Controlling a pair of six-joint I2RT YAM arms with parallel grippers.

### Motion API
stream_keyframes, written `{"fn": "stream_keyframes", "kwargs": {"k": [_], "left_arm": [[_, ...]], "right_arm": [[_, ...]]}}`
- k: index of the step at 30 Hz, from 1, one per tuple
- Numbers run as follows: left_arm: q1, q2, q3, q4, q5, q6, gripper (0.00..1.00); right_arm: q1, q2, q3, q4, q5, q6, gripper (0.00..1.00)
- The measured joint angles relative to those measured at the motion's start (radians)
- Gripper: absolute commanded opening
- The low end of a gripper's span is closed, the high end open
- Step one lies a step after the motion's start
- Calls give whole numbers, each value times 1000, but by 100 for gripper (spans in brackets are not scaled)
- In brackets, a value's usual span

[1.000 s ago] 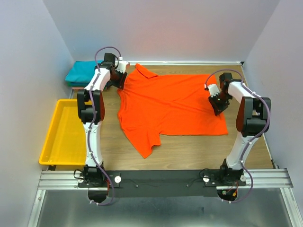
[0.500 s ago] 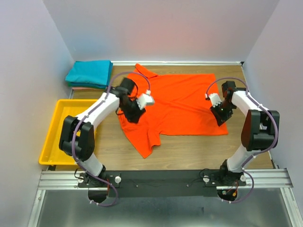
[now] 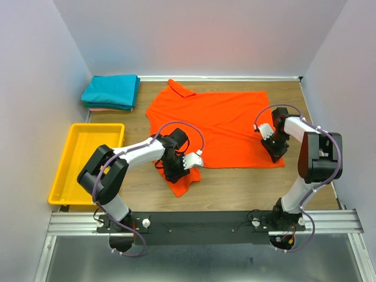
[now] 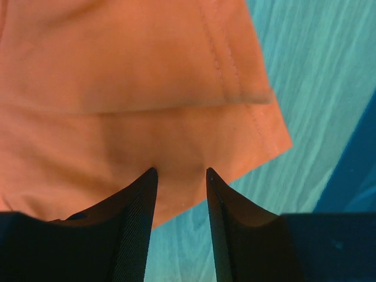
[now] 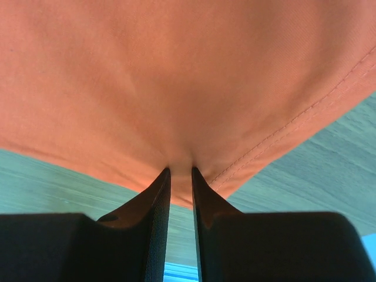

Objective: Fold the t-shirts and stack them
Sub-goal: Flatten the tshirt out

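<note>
On the wooden table (image 3: 235, 188), out in the middle: the orange-red t-shirt (image 3: 223, 126), spread nearly flat, collar toward the far left, bottom hem toward the right, one short sleeve pointing at the near edge. Down on that near sleeve, the left gripper (image 4: 181, 175), fingers (image 4: 138, 217) roughly half apart, tips resting against the cloth just inside the sleeve's stitched hem, flat cloth and a strip of bare table showing in the gap, no fold seen pinched between them. At the shirt's near right corner, the right gripper (image 5: 180, 169), fingers (image 5: 154, 217) drawn almost together with only a thin slit between, cloth puckered into that slit just inside the seamed edge: a pinch on the orange-red t-shirt. In the far left corner, well apart from both arms, a folded teal t-shirt (image 3: 111, 90), lying on top of a pale pink t-shirt (image 3: 97, 108), of the latter only a thin edge visible. At the table's left side, nearer than the folded pile, a yellow tray (image 3: 61, 176).
</note>
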Motion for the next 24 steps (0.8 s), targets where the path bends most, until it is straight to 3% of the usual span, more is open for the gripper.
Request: {"fn": "stream_keyframes", "kwargs": {"k": [7, 13, 19, 24], "left_arm": [[-8, -69, -68, 34, -55, 65, 49], [-7, -122, -78, -75, -124, 143, 51], [30, -139, 145, -179, -134, 188, 50], [185, -32, 305, -108, -137, 170, 49]], "right_arm": [[0, -14, -21, 20, 54, -12, 27], [-4, -73, -55, -14, 55, -61, 28], [-3, -126, 101, -121, -29, -77, 28], [-3, -85, 163, -109, -45, -77, 27]]}}
